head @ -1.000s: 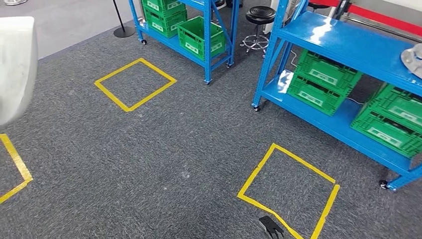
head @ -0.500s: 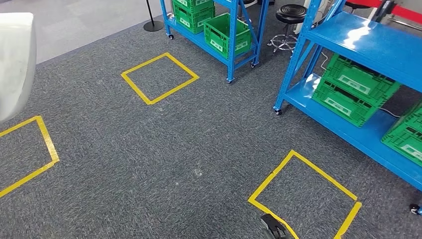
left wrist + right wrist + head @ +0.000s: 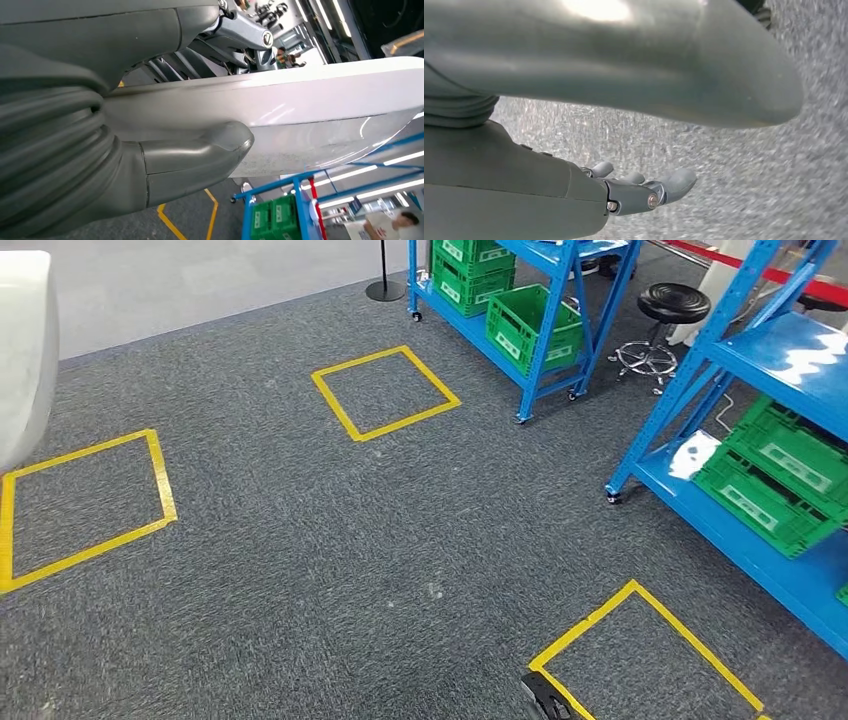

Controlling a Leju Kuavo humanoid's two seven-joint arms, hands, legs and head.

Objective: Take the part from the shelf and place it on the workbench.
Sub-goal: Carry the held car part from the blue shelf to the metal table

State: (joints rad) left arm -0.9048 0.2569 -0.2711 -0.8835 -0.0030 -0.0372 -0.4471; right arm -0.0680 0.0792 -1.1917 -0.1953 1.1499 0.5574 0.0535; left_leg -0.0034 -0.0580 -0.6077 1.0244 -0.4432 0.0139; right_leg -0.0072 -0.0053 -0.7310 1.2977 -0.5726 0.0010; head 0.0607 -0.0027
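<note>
At nine to ten o'clock in the head view, the part (image 3: 25, 350), a smooth white panel, is seen raised above the grey carpet (image 3: 300, 530). In the left wrist view that same part (image 3: 310, 115) is gripped by the left hand (image 3: 165, 125): the thick thumb is pressed flat against one face and the darker fingers (image 3: 240, 35) are closed over the opposite edge.

Moving across, a yellow taped square (image 3: 80, 505) is marked on the carpet at nine o'clock, and a second taped square (image 3: 385, 392) lies at twelve. Beyond it, at one o'clock, a blue shelf (image 3: 540, 330) on castors is loaded with green crates (image 3: 535, 325); nothing can be made out inside the front one, and the others cannot be seen into. A black stool (image 3: 665, 315) is parked just beside that rack.

At three o'clock a nearer blue shelf (image 3: 740, 530) carries stacked green crates (image 3: 775, 475) on its bottom deck, their contents hidden, with a white patch of glare just beside them. A third taped square (image 3: 640, 655) is laid at five o'clock.

In the right wrist view the right hand (image 3: 634, 192) is hung over the carpet with nothing held; its fingers (image 3: 676, 182) are extended and only lightly bent.
</note>
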